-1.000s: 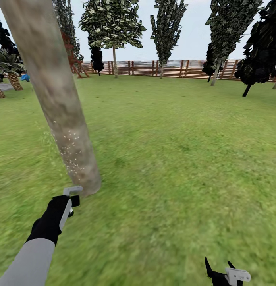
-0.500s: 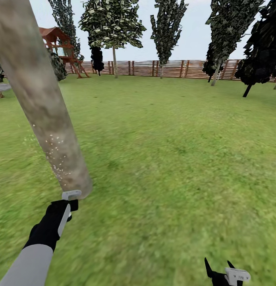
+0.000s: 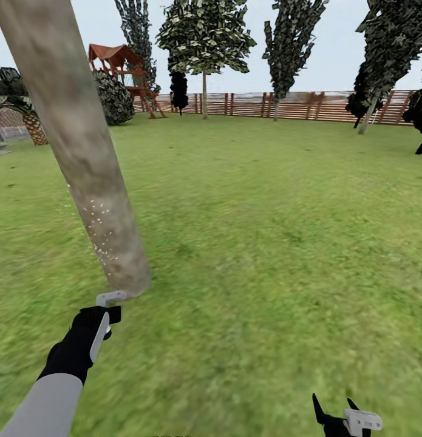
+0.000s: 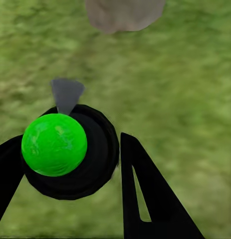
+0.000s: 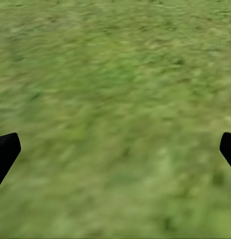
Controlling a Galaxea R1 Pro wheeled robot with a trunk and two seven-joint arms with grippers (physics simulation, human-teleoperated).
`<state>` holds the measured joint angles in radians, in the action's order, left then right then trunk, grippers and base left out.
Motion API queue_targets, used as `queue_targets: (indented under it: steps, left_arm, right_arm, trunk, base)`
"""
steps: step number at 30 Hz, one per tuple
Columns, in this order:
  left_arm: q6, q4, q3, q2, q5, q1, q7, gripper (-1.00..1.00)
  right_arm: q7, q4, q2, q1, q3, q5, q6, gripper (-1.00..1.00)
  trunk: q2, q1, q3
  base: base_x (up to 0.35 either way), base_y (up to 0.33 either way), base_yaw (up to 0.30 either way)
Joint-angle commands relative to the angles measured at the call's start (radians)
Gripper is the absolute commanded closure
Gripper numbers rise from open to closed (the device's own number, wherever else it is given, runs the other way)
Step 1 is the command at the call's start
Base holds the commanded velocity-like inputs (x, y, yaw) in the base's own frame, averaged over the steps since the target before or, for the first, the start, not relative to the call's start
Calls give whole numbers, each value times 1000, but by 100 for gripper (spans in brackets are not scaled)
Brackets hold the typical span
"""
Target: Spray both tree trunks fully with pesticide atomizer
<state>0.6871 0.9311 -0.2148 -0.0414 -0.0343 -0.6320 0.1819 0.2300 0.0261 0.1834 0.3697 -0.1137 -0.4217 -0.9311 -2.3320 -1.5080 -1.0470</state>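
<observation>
head view, left to right: the left end effector (image 3: 110,309) sits just short of the base of the tree trunk (image 3: 83,152), which lies directly ahead of it and slightly up. the trunk's long axis runs from the grass (image 3: 265,243) near the end effector up and toward the left edge, leaning in this view. pale specks mark the lower trunk; the upper part looks unspecked, so the next spray is judged to need aiming higher along that axis. the left arm is clearly the nearer one.

left wrist view: the left end effector (image 4: 70,164) is closed around the pesticide atomizer (image 4: 70,149), a round black body with a green top, its grey nozzle pointing toward the trunk base (image 4: 124,12).

right wrist view: the right end effector (image 5: 115,149) stands wide apart and empty over grass, well away from the trunk.

hidden or unclear: the trunk's far side, its top, the second tree's identity, and the atomizer's label.
</observation>
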Motion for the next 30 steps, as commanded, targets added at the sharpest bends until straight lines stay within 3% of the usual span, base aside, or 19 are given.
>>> queue_targets:
  steps: [1,6,18,30]
  left_arm:
    - [0,0,0,0,-1,0,1,100]
    - [0,0,0,0,-1,0,1,100]
    - [0,0,-1,0,-2,0,1,100]
    - [0,0,-4,-9,0,0,0,100]
  right_arm:
    - [0,0,-2,0,0,0,0,-100]
    - [0,0,-5,0,0,-1,0,-100]
    - [-1,0,-5,0,1,-2,0,-100]
    - [-1,0,-5,0,1,-2,0,-100]
  trunk:
    - [0,0,0]
    - [0,0,0]
    - [0,0,0]
    - [0,0,0]
  base:
    - [0,-277,279]
    - [0,-277,242]
    - [0,-277,31]
    - [0,-277,266]
